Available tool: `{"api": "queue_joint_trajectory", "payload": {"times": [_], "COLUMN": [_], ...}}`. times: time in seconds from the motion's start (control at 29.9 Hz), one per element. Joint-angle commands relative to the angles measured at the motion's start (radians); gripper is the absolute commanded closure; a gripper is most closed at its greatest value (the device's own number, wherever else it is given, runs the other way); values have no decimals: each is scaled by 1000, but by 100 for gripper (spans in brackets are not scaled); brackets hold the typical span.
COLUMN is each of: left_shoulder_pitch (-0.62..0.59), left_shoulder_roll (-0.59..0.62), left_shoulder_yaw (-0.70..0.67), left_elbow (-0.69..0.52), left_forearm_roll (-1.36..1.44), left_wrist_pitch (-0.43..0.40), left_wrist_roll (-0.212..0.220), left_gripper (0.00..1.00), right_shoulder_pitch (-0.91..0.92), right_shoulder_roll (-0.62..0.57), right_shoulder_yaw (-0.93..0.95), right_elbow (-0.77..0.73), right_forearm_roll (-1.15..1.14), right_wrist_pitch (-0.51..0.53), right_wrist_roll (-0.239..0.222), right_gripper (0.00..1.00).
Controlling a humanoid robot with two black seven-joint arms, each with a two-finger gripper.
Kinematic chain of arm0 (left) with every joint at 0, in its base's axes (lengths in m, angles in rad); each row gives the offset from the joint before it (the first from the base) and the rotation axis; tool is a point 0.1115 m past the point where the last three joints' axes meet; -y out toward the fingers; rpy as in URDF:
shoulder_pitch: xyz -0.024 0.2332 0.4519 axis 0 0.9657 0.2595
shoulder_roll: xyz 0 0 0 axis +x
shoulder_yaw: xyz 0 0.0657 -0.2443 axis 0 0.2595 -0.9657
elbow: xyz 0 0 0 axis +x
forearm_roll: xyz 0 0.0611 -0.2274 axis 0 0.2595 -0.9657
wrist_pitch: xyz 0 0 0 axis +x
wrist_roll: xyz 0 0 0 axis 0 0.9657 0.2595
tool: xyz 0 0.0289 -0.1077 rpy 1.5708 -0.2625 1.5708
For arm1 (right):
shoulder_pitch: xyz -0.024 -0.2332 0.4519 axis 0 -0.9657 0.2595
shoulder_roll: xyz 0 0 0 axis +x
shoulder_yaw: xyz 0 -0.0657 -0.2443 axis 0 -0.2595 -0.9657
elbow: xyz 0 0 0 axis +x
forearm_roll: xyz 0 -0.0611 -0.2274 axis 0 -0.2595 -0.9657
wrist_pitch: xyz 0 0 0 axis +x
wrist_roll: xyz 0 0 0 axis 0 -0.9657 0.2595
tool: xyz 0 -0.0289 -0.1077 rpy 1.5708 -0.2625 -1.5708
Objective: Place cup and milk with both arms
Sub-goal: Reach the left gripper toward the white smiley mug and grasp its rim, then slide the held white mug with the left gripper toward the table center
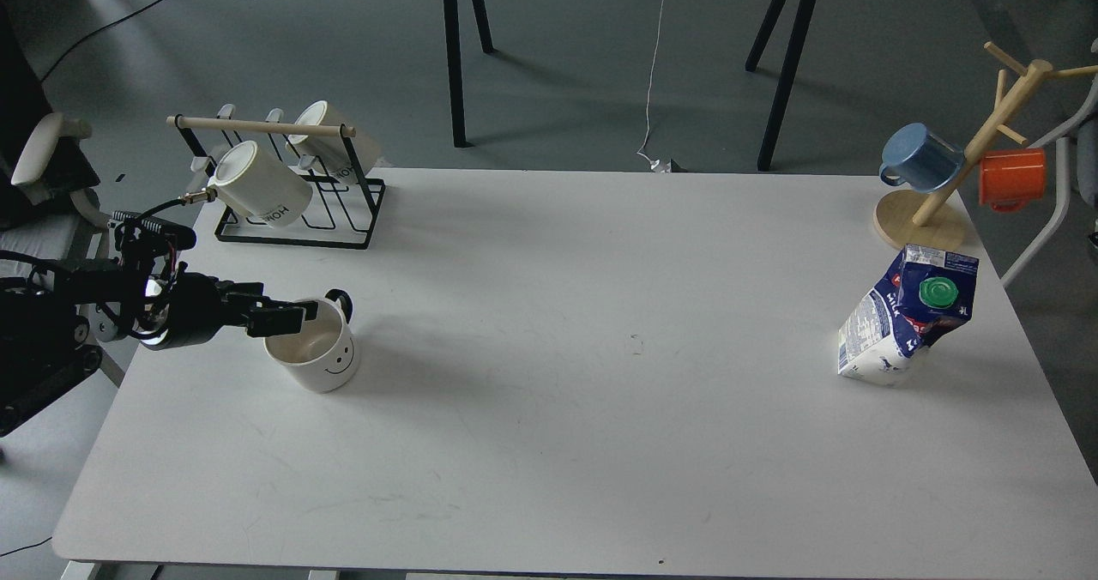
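A white cup (319,359) with a smiley face and a dark handle stands upright on the left part of the white table (549,443). My left gripper (290,317) comes in from the left and is open. Its fingertips (302,310) are over the cup's left rim, and I cannot tell whether they touch it. A crumpled blue and white milk carton (902,316) with a green cap stands at the right side of the table. My right arm and gripper are out of view.
A black wire rack (296,213) with a wooden bar holds two white mugs at the back left. A wooden mug tree (931,209) with a blue mug (920,156) and an orange mug (1012,178) stands at the back right, just behind the carton.
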Motion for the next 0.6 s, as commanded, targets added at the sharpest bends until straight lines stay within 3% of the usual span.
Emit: {"api": "queue_joint_trajectory", "payload": {"times": [0.0, 0.23, 0.37, 0.4, 0.5, 0.57], "left_shoulder_pitch": [17, 49, 52, 52, 55, 57], "left_shoulder_roll": [-1, -24, -37, -37, -40, -41], "left_shoulder_yaw": [1, 4, 4, 4, 4, 4], "left_elbow": [24, 32, 45, 51, 68, 71], "left_forearm_roll": [0, 29, 60, 67, 87, 87], "left_wrist_pitch": [15, 41, 62, 70, 102, 157], "left_wrist_roll": [0, 0, 0, 0, 0, 0], "left_gripper": [4, 17, 32, 40, 88, 97], "right_shoulder_pitch": [-2, -5, -6, -8, -8, -8], "right_shoulder_roll": [0, 0, 0, 0, 0, 0], "right_shoulder_yaw": [-2, 1, 1, 2, 1, 2], "right_elbow": [0, 0, -3, -3, -3, -3], "right_forearm_roll": [0, 0, 0, 0, 0, 2], "right_wrist_pitch": [0, 0, 0, 0, 0, 0], "right_wrist_roll": [0, 0, 0, 2, 2, 2], "right_gripper": [2, 2, 2, 2, 2, 2]}}
